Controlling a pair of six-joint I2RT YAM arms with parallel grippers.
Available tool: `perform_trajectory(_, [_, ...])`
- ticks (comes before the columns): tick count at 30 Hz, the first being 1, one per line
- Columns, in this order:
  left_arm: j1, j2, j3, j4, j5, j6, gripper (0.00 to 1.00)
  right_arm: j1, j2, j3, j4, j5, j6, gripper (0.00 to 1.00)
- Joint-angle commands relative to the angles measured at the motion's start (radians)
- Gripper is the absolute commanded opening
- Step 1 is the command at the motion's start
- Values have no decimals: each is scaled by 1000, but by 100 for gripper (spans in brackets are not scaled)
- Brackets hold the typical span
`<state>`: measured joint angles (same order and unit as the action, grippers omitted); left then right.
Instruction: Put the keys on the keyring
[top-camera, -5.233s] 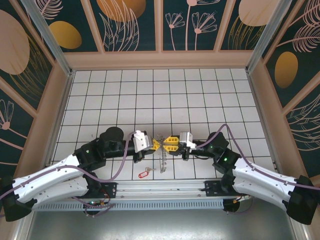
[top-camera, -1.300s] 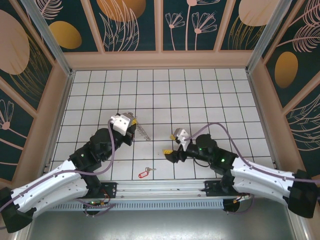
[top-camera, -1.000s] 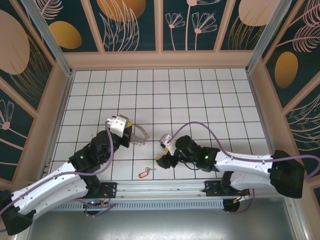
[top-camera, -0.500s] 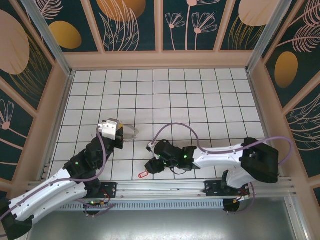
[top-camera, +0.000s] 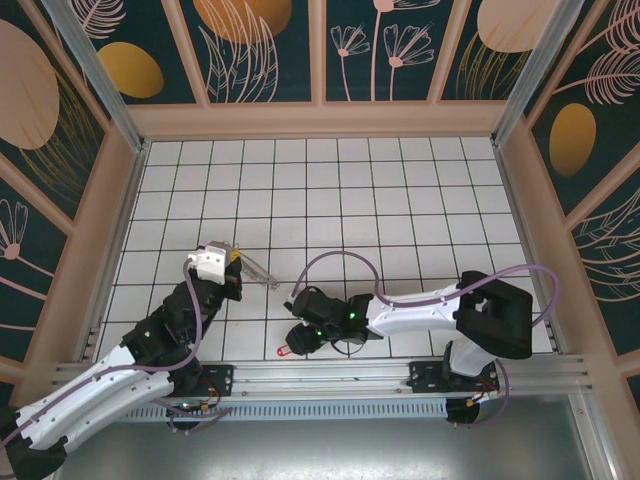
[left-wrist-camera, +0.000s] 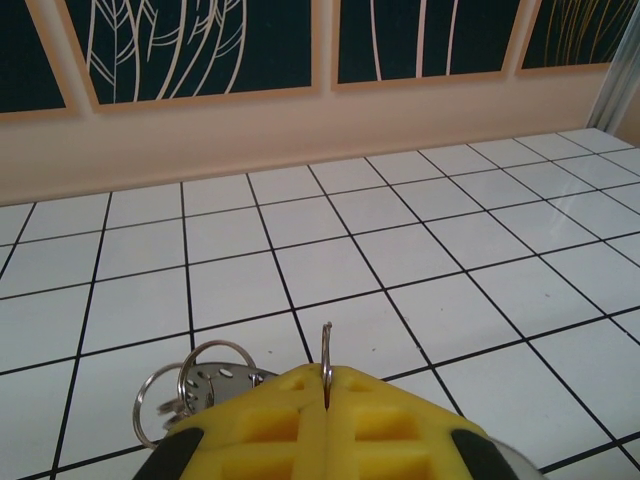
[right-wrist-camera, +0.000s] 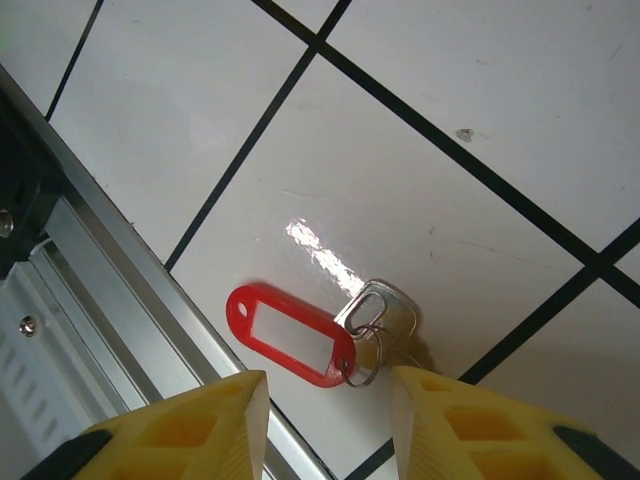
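No text, number or brand can be read anywhere. The red tag (right-wrist-camera: 291, 333) has a white label window, and it is blank. The wall panels (top-camera: 240, 40) carry leaf and flower drawings without lettering.

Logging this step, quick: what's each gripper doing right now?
Left gripper: shut on the keyring wire.
Right gripper: open over the red-tagged key, not holding it.
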<state>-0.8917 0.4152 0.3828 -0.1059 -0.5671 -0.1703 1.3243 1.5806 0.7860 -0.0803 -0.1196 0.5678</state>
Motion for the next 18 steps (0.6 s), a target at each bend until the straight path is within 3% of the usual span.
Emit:
perform_trajectory(1, [4, -21, -8, 55, -11, 20, 0, 9, 23, 32, -35, 33, 17, 35])
perform_trajectory(18, [4, -23, -10, 69, 9, 34, 0, 10, 76, 39, -5, 23, 15, 30])
